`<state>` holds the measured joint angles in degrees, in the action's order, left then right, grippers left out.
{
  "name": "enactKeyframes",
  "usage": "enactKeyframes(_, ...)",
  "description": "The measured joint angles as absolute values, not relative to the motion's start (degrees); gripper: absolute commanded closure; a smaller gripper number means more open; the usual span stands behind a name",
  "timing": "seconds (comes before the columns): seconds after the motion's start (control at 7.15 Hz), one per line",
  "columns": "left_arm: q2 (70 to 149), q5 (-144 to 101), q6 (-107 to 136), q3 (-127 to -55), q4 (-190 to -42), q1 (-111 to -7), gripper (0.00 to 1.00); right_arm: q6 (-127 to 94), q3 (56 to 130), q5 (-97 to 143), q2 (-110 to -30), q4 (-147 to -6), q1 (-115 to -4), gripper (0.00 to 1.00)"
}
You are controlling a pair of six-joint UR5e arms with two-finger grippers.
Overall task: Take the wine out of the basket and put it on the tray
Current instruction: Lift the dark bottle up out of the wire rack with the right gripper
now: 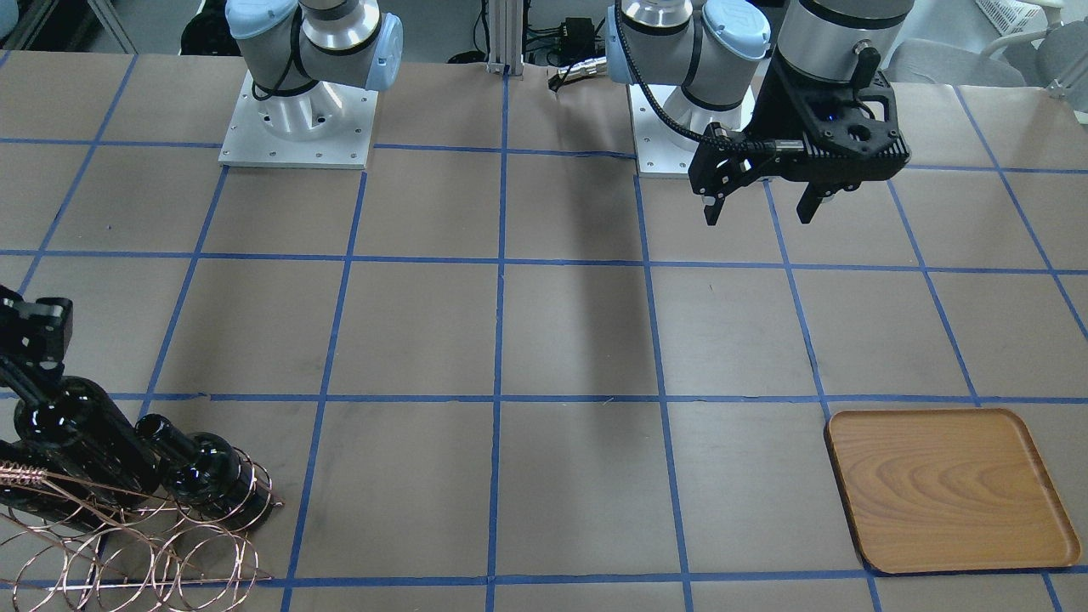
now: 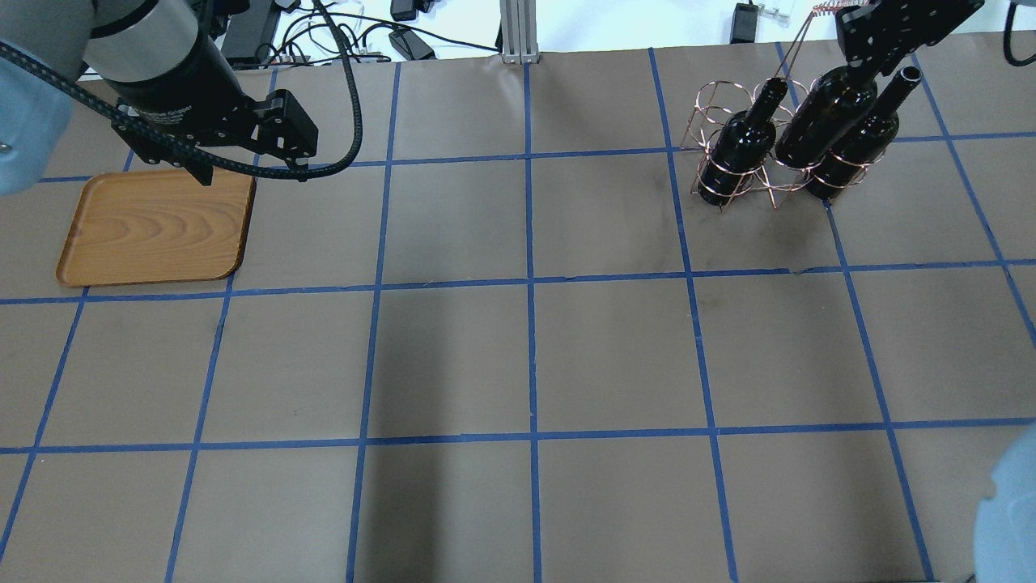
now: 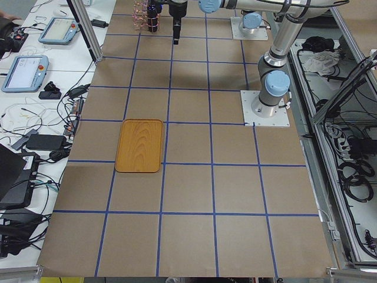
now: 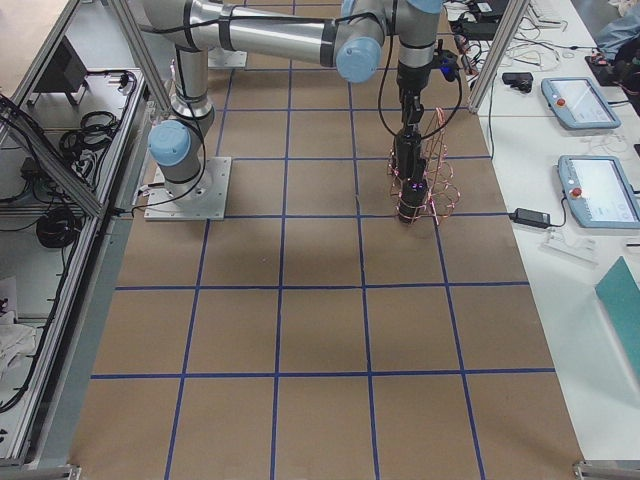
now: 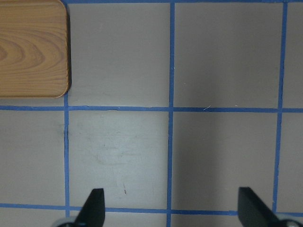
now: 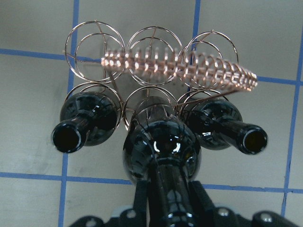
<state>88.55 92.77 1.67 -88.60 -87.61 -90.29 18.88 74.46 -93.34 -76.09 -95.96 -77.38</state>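
Three glossy black wine bottles lie tilted in the copper wire basket point(image 2: 716, 97) at the table's far right; the basket also shows in the right wrist view point(image 6: 180, 64). My right gripper point(image 6: 165, 205) is shut on the neck of the middle bottle point(image 6: 161, 146), which sticks out further than the left bottle point(image 6: 83, 123) and the right bottle point(image 6: 227, 127). In the overhead view the right gripper point(image 2: 878, 44) holds the middle bottle point(image 2: 825, 113). My left gripper point(image 1: 756, 212) is open and empty, hovering near the wooden tray point(image 2: 154, 227), which holds nothing.
The table is brown paper with a blue tape grid. The tray point(image 1: 948, 489) lies at the far left of the table, the basket point(image 1: 127, 544) at the far right. Both arm bases stand at the robot's edge. Cables and devices lie beyond the far edge.
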Motion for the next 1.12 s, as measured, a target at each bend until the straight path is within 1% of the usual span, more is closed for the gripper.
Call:
enactKeyframes(0.28,88.6,92.7,1.6,-88.6,-87.6,-89.7,0.00,17.8,74.2,-93.8,-81.3,-88.5,-77.6,0.81)
enactKeyframes(0.42,88.7,92.5,0.8,-88.6,-87.6,-88.4,0.00,16.4,74.8,-93.7,-82.5,-85.4,-77.7,0.81)
enactKeyframes(0.7,88.8,92.3,-1.4,-88.3,-87.4,-86.0,0.00,13.8,79.8,-92.7,-83.5,-82.8,-78.4,0.82)
enactKeyframes(0.84,88.8,92.5,-2.1,-88.0,-87.1,-85.6,0.00,9.6,82.9,-92.1,-84.2,-82.7,-80.8,0.82)
enactKeyframes(1.12,88.8,92.9,-7.3,-87.9,-86.9,-84.4,0.00,-7.7,85.0,-91.9,-83.8,-85.9,-92.7,0.82)
